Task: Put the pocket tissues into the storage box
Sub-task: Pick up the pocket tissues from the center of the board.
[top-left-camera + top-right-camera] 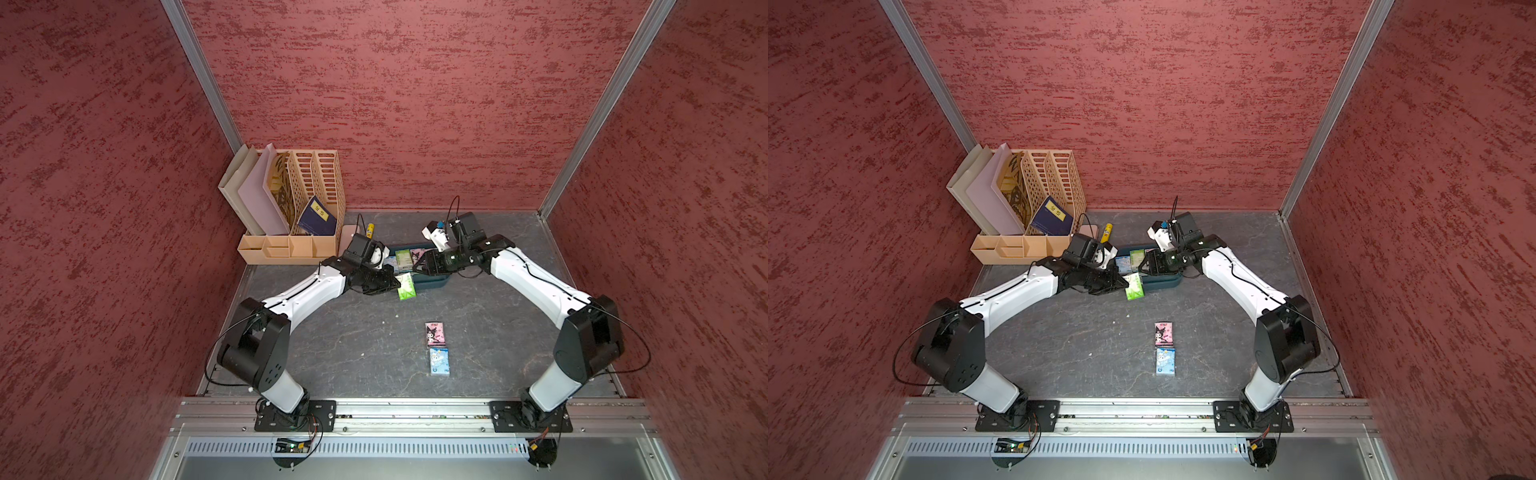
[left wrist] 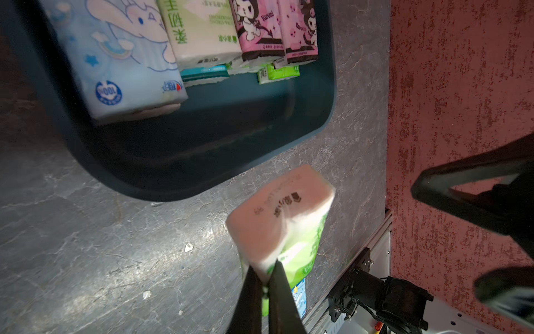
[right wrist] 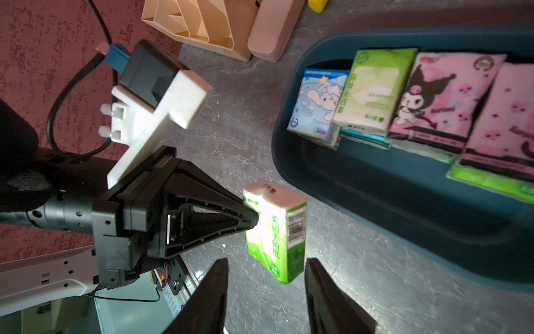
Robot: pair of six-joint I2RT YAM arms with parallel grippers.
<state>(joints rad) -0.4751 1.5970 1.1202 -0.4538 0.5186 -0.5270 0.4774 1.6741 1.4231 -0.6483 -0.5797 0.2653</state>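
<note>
Left end effector [image 2: 264,269] clenched on the green tissue pack [image 2: 283,219], just outside the storage box [image 2: 173,191] rim; right end effector [image 3: 265,261] spread, empty, facing it.

This is a robotics lab test cell, not a real office — red rough-textured wall panels [image 1: 415,104] box in a grey stone-look tabletop [image 1: 353,340], joined by bare aluminium corner posts [image 1: 199,70]. Two white-and-black robot arms [image 1: 299,295] are bolted to an aluminium rail [image 1: 415,409] along the front. A beige slotted plastic desk organiser [image 1: 316,183] holding folders stands in the corner — the one office touch.
</note>
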